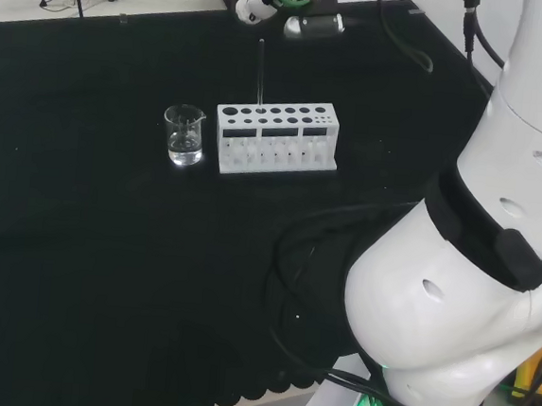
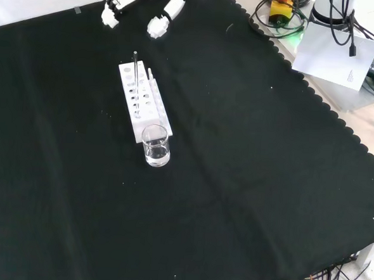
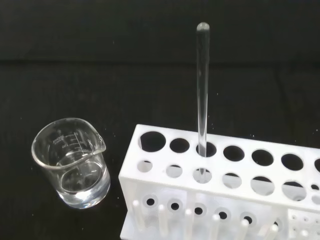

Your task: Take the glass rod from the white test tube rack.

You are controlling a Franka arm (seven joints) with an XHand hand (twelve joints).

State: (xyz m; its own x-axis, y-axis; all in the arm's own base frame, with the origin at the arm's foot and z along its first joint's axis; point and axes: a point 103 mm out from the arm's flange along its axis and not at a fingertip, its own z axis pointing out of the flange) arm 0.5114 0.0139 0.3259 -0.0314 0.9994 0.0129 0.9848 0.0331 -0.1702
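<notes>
Beaker (image 3: 72, 165) stands just left of the rack (image 3: 220, 185) in the wrist view, likely kept clear of the reach. Rod (image 3: 202, 90) stands upright in a back-row hole (top free to pinch). Fingers (image 2: 157, 25) hang beyond the rack, apart from it; they are open.

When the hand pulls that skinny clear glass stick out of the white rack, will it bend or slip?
The thin clear glass rod looks straight and stiff, so it probably won't bend, though it could snap if knocked. Its smooth, shiny surface may slip between fingers. It stands upright in a hole of the white test tube rack, so lifting straight up should free it; laid flat, it would likely roll.
</notes>
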